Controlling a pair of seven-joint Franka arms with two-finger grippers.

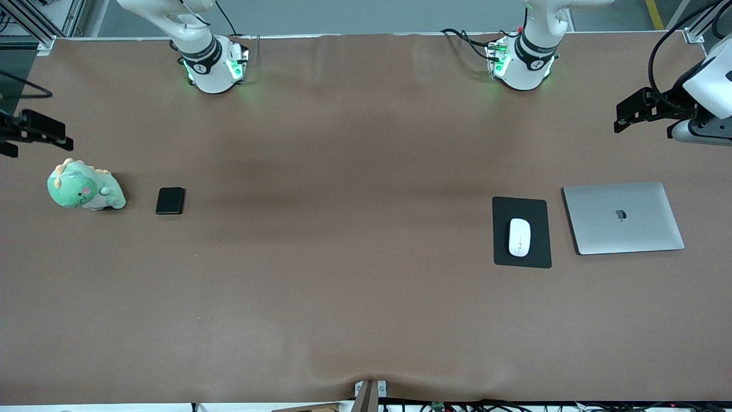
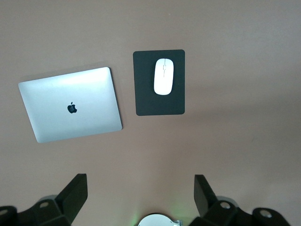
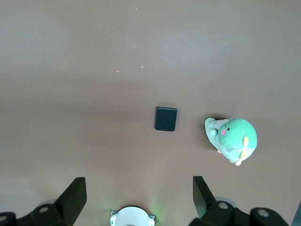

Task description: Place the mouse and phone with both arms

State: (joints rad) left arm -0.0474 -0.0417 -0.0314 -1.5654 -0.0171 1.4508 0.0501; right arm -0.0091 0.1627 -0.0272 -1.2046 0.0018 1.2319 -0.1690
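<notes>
The white mouse [image 1: 519,237] lies on a black mouse pad [image 1: 503,252] toward the left arm's end of the table; it also shows in the left wrist view [image 2: 163,76]. The black phone [image 1: 170,200] lies flat on the table beside a green plush toy, toward the right arm's end; it also shows in the right wrist view [image 3: 166,118]. My left gripper [image 2: 140,183] is open and empty, held high over the table's end [image 1: 635,111]. My right gripper [image 3: 139,184] is open and empty, held high over the table's other end [image 1: 34,133].
A closed silver laptop [image 1: 623,217] lies beside the mouse pad, toward the left arm's end. A green dinosaur plush [image 1: 83,187] sits beside the phone, toward the right arm's end. The brown table [image 1: 343,257] spreads wide between the two groups.
</notes>
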